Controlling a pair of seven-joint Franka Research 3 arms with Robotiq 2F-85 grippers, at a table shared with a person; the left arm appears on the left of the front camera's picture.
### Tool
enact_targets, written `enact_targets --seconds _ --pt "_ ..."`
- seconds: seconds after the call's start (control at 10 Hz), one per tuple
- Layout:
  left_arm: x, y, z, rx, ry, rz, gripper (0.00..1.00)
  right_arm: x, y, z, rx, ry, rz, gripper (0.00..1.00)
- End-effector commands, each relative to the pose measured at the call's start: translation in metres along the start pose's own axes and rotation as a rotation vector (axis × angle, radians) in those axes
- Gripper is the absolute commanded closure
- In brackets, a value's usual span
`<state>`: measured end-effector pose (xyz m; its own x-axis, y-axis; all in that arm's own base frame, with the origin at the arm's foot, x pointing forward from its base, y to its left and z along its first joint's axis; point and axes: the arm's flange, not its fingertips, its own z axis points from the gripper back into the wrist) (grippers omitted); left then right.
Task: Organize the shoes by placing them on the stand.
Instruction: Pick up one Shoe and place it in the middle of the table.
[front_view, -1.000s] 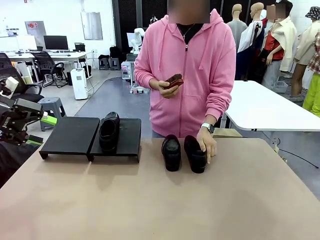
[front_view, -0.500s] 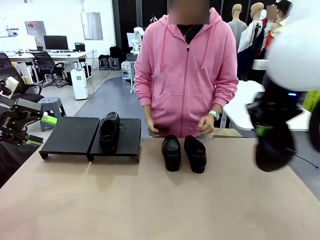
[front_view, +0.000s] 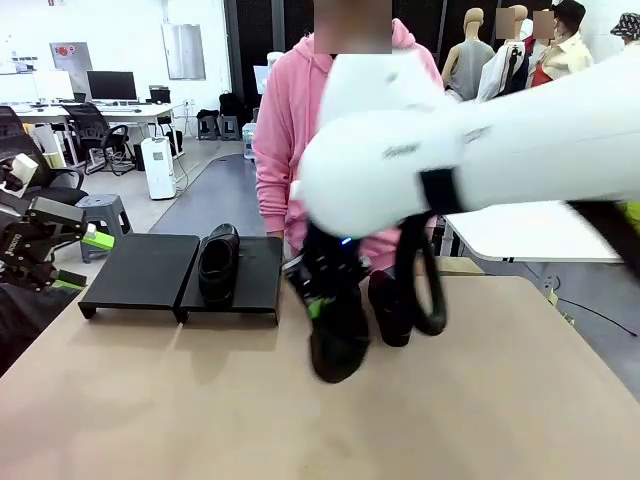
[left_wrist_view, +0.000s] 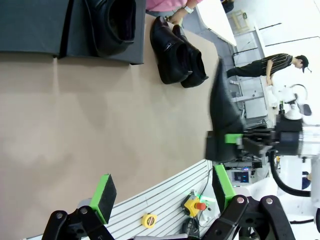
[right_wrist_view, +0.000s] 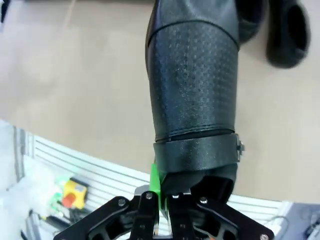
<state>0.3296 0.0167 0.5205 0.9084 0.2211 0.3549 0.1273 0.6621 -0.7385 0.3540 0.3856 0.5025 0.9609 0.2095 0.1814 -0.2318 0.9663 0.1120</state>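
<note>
My right gripper (front_view: 325, 298) hangs over the middle of the table, shut on the heel end of a black loafer (front_view: 338, 345) that points toe down. From the right wrist, its textured upper (right_wrist_view: 192, 85) rises from the right gripper (right_wrist_view: 171, 186). A pair of loafers (left_wrist_view: 176, 50) lies on the table beyond; one (front_view: 392, 305) shows beside the held shoe. Another loafer (front_view: 218, 262) rests on the right panel of the black stand (front_view: 140, 270). My left gripper (front_view: 82, 262) stays open at the left edge, its green pads (left_wrist_view: 104, 196) apart with nothing between them.
A person in a pink hoodie (front_view: 278, 130) stands at the far side, partly hidden by my right arm (front_view: 480, 150). The stand's left panel (left_wrist_view: 30, 25) is bare. A white table (front_view: 530, 235) stands behind on the right.
My right arm has swung in from the right to mid-table carrying the loafer. The person's hands have left the pair of shoes. The left arm has not moved.
</note>
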Motion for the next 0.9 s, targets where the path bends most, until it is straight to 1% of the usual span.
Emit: enact_targets --seconds 0.0,0.1,0.3,0.4,0.5,0.8 --pt "0.001 0.000 0.001 -0.023 -0.005 0.006 0.00 0.031 0.029 -0.031 -0.052 -0.017 -0.132 1.00" --pt "0.001 0.000 0.001 -0.023 -0.005 0.006 0.00 0.039 0.039 -0.061 -0.021 0.093 -0.138 1.00" --pt "0.001 0.000 0.001 -0.023 -0.005 0.006 0.00 0.039 0.047 -0.109 0.000 0.251 -0.117 1.00" --pt "0.001 0.000 0.001 -0.023 -0.005 0.006 0.00 0.040 0.051 -0.125 0.002 0.295 -0.089 1.00" --pt "0.001 0.000 0.001 -0.023 -0.005 0.006 0.00 0.042 0.049 -0.133 0.009 0.306 -0.087 1.00" --pt "0.001 0.000 0.001 -0.023 -0.005 0.006 0.00 0.047 0.043 -0.134 0.040 0.300 -0.095 1.00"
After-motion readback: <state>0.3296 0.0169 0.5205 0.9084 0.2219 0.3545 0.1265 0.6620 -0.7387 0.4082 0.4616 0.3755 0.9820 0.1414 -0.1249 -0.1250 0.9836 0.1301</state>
